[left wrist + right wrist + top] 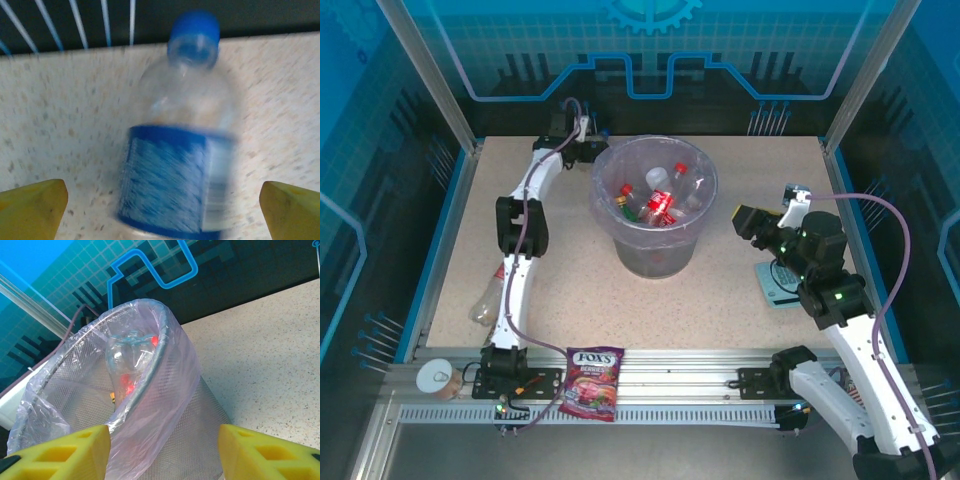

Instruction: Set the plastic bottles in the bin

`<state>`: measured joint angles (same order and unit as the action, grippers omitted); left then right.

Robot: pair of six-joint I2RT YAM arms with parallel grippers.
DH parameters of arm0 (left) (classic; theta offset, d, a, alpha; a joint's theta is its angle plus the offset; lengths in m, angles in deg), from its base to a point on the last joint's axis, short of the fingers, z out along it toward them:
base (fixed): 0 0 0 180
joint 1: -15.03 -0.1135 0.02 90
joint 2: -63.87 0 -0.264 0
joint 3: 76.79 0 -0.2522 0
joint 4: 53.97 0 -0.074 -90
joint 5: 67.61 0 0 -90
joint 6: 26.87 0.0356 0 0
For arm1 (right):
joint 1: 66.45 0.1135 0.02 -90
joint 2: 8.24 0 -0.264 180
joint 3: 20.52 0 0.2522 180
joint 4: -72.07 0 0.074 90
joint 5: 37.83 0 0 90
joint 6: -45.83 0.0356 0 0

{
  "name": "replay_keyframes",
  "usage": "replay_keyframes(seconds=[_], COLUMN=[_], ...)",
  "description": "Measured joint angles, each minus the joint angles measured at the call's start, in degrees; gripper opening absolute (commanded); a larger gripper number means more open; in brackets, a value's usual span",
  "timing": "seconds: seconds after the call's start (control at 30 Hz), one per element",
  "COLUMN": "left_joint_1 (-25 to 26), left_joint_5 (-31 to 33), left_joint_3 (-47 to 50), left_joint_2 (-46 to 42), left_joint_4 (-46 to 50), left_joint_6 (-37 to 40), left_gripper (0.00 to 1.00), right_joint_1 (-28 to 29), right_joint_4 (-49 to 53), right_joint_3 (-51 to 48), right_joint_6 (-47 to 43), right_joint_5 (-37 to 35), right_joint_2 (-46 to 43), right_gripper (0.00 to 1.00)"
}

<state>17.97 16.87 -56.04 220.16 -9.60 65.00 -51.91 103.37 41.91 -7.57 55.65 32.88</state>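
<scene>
The left gripper (164,195) stood wide open and empty, its yellow fingers either side of a clear blue-capped, blue-labelled plastic bottle (175,165) on the speckled beige table (60,125). The right gripper (164,440), likewise spread and empty, faced the round grey lilac-lined bin (650,255), which held several red-capped clear bottles (660,200)

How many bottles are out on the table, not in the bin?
2. A blue-labelled bottle sits between the open fingers of the left gripper; a clear bottle lies beside the left arm. Arms may hide more.
</scene>
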Motion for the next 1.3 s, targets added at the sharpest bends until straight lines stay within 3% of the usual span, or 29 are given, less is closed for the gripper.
replay_keyframes(seconds=[0.23, 0.33, 0.4, 0.47, 0.63, 0.87, 1.07, 1.17, 1.3], left_joint_1=[-0.59, -0.57, -0.57, -0.57, -0.57, -0.59, -0.63, -0.57, -0.39], left_joint_5=[2.93, 3.87, 4.20, 4.22, 3.96, 3.72, 2.93, 2.01, 0.83], left_joint_3=[-0.81, -1.05, -0.76, 1.40, 5.97, 8.70, 9.49, 7.63, -2.82], left_joint_2=[0.87, 0.87, 0.83, -0.13, -3.91, -10.69, -11.41, -9.05, -0.52], left_joint_4=[3.61, 4.07, 3.93, 3.19, 2.93, -4.87, -17.11, -23.04, -25.03], left_joint_6=[-0.46, -0.44, -0.42, -0.61, -3.45, -15.76, -29.05, -33.64, -38.93], left_gripper=[0.79, 0.77, 0.80, 0.92, 0.99, 0.98, 0.93, 0.92, 0.90], right_joint_1=[0.00, 0.02, 0.02, 0.02, 0.02, 0.02, 0.02, 0.02, 0.02], right_joint_4=[-0.02, -0.02, -0.02, 0.00, 0.02, 0.09, 1.20, 1.53, 1.53], right_joint_3=[0.00, 0.00, 0.00, 0.00, 0.00, 0.00, 0.00, 0.00, 0.02], right_joint_6=[0.72, 0.90, 0.87, 0.87, 0.85, 0.63, -0.24, -0.66, -0.68], right_joint_5=[0.66, 1.07, 1.22, 1.20, 1.16, 1.01, -0.13, -0.44, -0.48], right_joint_2=[-0.17, -0.50, -1.01, -1.57, -2.01, -0.94, -1.27, -1.18, -0.24], right_gripper=[0.60, 0.60, 0.60, 0.60, 0.60, 0.60, 0.60, 0.60, 0.60])
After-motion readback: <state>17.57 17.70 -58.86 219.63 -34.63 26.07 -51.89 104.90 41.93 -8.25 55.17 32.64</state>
